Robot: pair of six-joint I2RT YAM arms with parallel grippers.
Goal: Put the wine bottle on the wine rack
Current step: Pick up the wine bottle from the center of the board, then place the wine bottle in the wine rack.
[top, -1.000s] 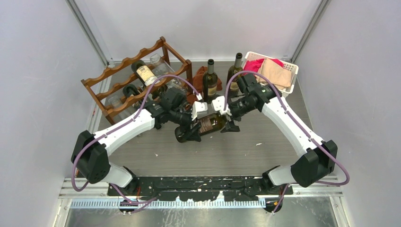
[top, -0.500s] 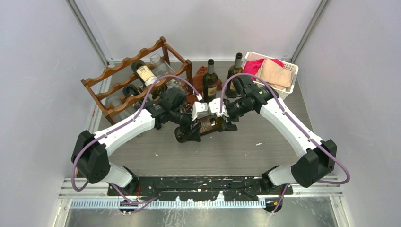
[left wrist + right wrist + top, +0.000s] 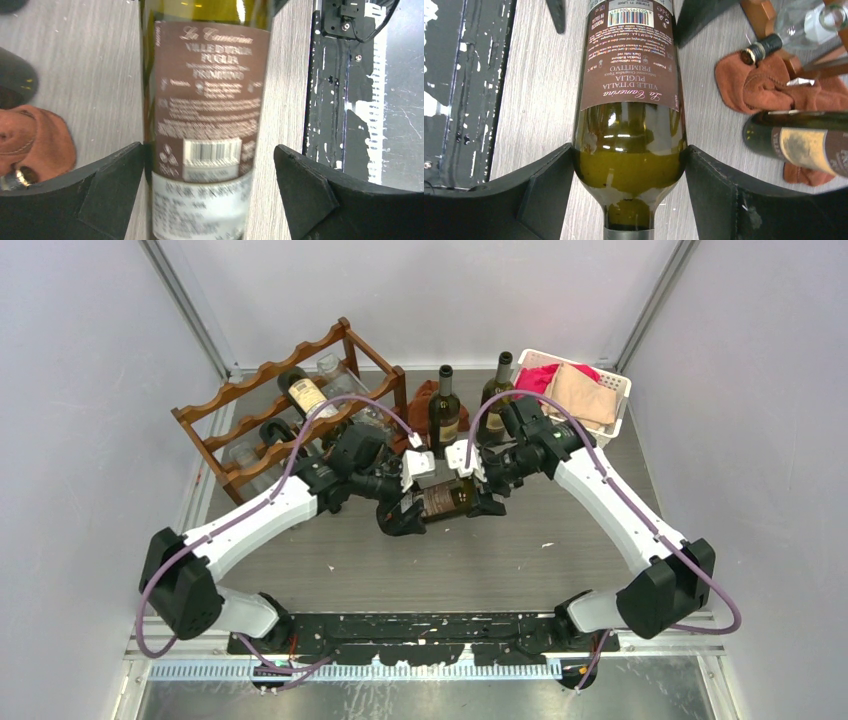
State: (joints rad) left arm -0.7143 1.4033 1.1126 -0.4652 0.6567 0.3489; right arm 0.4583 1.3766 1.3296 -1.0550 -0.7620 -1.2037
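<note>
Noted right gripper (image 3: 629,150) clenched on the wine bottle (image 3: 440,502) at its shoulder, both fingers (image 3: 524,200) pressed against the green glass just above the neck.

Noted left gripper (image 3: 208,150) released, straddling the lower body of the same bottle. Saw 1 finger touching the glass beside the barcode, the other just apart, bare table (image 3: 287,75) showing in the gap.

Read brown label (image 3: 629,75) with "PUGLIA PRIMITIVO" in both wrist views.

Logged bottle lying on its side at mid table between the 2 arms, base toward the near left, neck toward the right. Cannot tell whether resting on the tabletop or raised just off it.

Logged wine rack (image 3: 258,372) at the far left, well apart from the held bottle and not yet bearing it. Counted 1 dark bottle with a cream label (image 3: 305,392) lying across its upper rails, plus clear glass bottles (image 3: 340,375) beside and below.

Spotted 2 upright dark bottles (image 3: 445,410) at the far centre, with a rust-brown cloth (image 3: 764,85) beside them.

Recorded white basket (image 3: 622,400) at the far right, holding a pink cloth (image 3: 540,375) and a tan cloth (image 3: 585,390).
</note>
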